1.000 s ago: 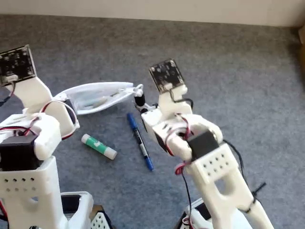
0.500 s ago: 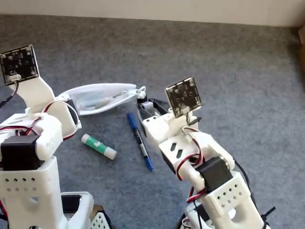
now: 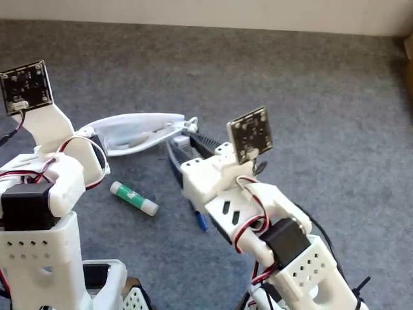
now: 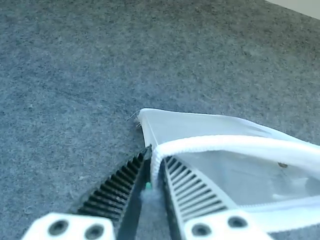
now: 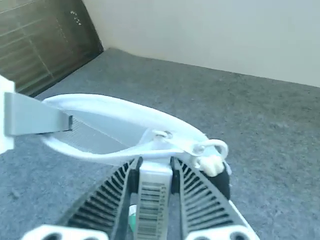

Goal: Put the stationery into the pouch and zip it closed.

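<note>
The white mesh pouch lies open on the grey carpet, its zip pull at the end nearer the right arm. My left gripper is shut on the pouch's other end; in the left wrist view, the left gripper pinches the pouch rim. My right gripper is shut on a small white block with a barcode label, just in front of the pouch mouth. A green-and-white glue stick lies on the carpet. A blue pen shows only its tip from under the right arm.
Grey carpet stretches open behind and to the right of the arms. A pale wall runs along the far edge. The arm bases stand at the near edge.
My right arm has swung left and higher with the white block in its gripper, now covering most of the blue pen. The left arm and the pouch have stayed put.
</note>
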### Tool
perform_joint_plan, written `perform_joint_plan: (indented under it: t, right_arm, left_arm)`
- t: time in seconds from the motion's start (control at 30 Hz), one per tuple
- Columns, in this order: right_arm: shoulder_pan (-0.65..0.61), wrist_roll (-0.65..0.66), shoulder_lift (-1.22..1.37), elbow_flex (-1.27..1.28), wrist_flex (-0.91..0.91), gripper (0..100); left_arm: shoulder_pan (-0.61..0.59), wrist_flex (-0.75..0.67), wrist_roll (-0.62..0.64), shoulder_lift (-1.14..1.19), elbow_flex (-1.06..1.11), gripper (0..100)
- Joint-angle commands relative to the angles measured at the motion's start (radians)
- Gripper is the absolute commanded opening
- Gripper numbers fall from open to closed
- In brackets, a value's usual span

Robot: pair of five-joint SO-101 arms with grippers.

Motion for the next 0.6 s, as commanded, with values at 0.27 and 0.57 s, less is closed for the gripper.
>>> perform_joint_plan:
  t: [0.27,0.57]
  right_arm:
    - [-0.094,-0.003,-0.03,-0.03,-0.28,0.3]
    - [-0.093,-0.003,-0.024,0.045,-0.618,0.5]
  left_arm:
    - [0.015,-0.014,0.009,-0.013,-0.005,1]
    - [0.015,-0.014,0.009,-0.013,-0.005,1]
